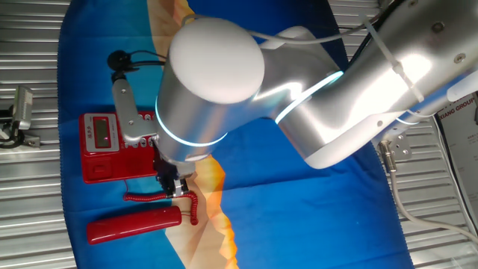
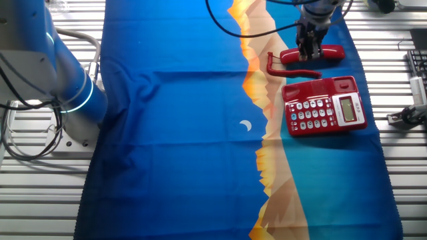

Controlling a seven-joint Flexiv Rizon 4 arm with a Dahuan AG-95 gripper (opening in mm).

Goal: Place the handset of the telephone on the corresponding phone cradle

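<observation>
The red handset (image 1: pixel 134 223) lies flat on the blue cloth beside the red telephone (image 1: pixel 98 146). Its coiled cord (image 1: pixel 160 198) runs between them. In the other fixed view the handset (image 2: pixel 315 55) lies beyond the telephone (image 2: pixel 325 105). The phone cradle (image 2: pixel 319 87) is the plain strip of the base on the handset's side, and it holds nothing; it also shows in one fixed view (image 1: pixel 104 172). My gripper (image 1: pixel 175 190) points down near the cord end of the handset (image 2: pixel 308 51), its fingers slightly apart and holding nothing. The arm hides part of the telephone.
The blue and orange cloth (image 2: pixel 187 133) covers the ribbed metal table (image 1: pixel 30 224). A black camera on a silver bracket (image 1: pixel 123 90) is mounted on the arm's wrist. A metal clamp (image 1: pixel 19 116) sits at the left edge. The arm's base (image 2: pixel 60 87) stands at the cloth's right side.
</observation>
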